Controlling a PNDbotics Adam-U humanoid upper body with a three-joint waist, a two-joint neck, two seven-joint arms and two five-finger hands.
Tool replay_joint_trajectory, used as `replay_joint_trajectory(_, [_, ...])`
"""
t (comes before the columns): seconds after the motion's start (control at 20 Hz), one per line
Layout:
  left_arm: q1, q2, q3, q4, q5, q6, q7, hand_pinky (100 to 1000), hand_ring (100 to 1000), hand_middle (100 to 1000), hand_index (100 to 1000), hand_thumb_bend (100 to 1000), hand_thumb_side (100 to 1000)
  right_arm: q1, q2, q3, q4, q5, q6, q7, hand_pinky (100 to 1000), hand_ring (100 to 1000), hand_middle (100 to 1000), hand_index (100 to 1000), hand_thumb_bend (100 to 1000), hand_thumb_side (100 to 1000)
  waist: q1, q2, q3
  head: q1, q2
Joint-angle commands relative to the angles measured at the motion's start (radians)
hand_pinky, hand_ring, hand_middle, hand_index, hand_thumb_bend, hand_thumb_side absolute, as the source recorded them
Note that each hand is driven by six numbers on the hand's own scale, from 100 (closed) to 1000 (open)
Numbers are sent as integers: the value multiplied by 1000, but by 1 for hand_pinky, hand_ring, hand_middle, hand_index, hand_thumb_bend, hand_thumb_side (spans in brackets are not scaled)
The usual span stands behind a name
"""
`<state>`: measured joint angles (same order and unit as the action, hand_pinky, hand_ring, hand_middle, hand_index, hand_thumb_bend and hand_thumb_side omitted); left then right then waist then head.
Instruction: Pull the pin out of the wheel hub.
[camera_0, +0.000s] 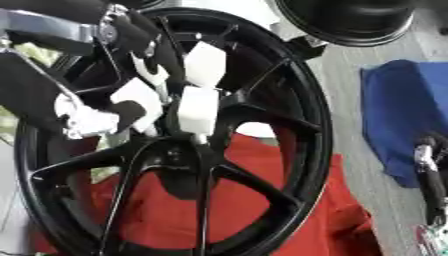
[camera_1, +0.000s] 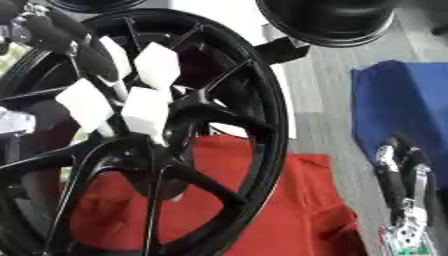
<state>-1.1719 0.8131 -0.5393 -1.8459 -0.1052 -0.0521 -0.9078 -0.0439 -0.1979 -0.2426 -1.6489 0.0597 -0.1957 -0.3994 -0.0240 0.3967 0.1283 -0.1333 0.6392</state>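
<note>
Large black spoked alloy wheel hub (camera_0: 262, 150) lies flat on red cloth (camera_0: 289, 210); likely heavy, rigid, glossy-slick.

Pin itself not certain: perhaps one of the white blocks on stems at hub centre. Judged small, stiff; take by exposed end, draw straight out.

Left hand (camera_0: 131, 107), upper left, fingers curled in at hub centre; whether gripping pin, cannot tell.

Right hand (camera_1: 398, 182) idle near right, beside blue cloth (camera_1: 398, 105); fingers unreadable.
</note>
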Motion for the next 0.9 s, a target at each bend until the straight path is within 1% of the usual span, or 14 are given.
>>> replay_joint_trajectory(0.05, [-13,12,6,4,-11,-9,1,811,783,806,895,100,595,-5,-11,-2,-9,4,-1,-4,680,785,632,793,100,637,1,-16,-2,4,-13])
replay_joint_trajectory(0.25, [-11,10,5,19,-24,-13,1,813,785,808,895,100,594,-5,-11,-1,-9,4,-2,-5,680,785,632,794,100,638,1,-16,-3,5,-13])
replay_joint_trajectory(0.6, [-6,5,-12,57,-52,-29,1,838,810,833,911,100,640,-6,-11,0,-9,3,-2,-6,680,783,631,793,100,640,1,-15,-5,8,-13])
replay_joint_trajectory(0.8, [-5,4,-22,69,-52,-44,1,842,813,834,913,100,790,-7,-11,1,-9,3,-2,-8,678,781,630,792,100,636,2,-14,-5,9,-13])
replay_joint_trajectory(0.9, [-5,3,-25,74,-54,-52,1,840,812,831,910,100,840,-7,-11,1,-9,2,-2,-10,678,781,629,792,100,634,2,-15,-6,9,-13])
